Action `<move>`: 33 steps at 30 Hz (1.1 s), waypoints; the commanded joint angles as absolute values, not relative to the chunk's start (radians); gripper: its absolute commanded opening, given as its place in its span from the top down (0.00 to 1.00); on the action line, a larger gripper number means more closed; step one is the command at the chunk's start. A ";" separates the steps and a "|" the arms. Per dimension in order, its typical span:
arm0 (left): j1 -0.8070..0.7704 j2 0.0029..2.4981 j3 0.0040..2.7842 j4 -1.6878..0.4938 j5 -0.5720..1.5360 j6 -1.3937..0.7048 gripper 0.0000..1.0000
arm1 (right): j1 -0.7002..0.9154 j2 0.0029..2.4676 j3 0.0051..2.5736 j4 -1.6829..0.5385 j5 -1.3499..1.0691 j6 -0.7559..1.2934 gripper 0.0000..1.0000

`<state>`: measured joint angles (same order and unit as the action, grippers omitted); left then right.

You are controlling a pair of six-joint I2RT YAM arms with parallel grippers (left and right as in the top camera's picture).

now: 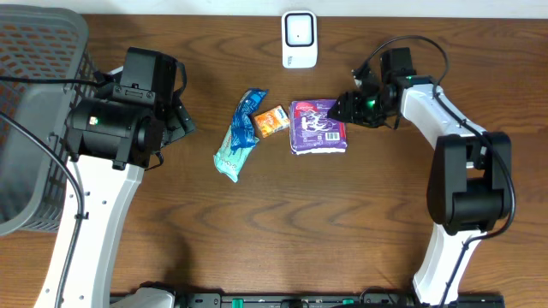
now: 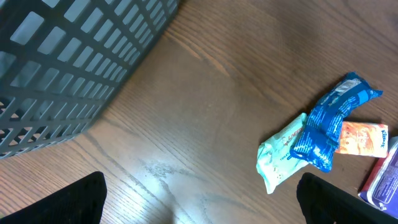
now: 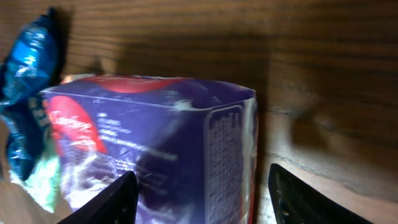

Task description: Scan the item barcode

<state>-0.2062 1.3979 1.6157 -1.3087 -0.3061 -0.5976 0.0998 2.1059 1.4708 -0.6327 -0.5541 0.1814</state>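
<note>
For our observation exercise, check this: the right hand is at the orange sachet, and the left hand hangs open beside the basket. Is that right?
Not quite. The right hand is at the purple pack, not the orange sachet, which lies on the pack's far side; the overhead and right wrist views show this. The left hand does hang open beside the basket.

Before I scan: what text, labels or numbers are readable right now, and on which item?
Nothing reads clearly.
Purple package: white print and a side panel, blurred.
Orange packet: print too small.
Blue wrapper: lettering too small.
White scanner: no text visible.
</note>
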 commanded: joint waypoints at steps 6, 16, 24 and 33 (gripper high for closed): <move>-0.203 1.401 1.623 -1.313 -0.326 -0.587 0.02 | 0.108 2.161 1.484 -0.646 -0.576 0.133 0.82; -0.203 1.401 1.623 -1.313 -0.326 -0.587 0.02 | 0.103 2.038 1.487 -0.661 -0.506 0.140 0.99; -0.203 1.401 1.623 -1.313 -0.326 -0.587 0.02 | 0.127 1.737 1.489 -0.766 0.182 0.222 0.99; -0.203 1.401 1.623 -1.313 -0.326 -0.587 0.02 | 0.155 1.708 1.470 -0.895 0.863 0.381 0.99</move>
<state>-0.2062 1.3979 1.6157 -1.3087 -0.3061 -0.5976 0.1425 1.6588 1.4899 -0.8761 0.4648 0.2512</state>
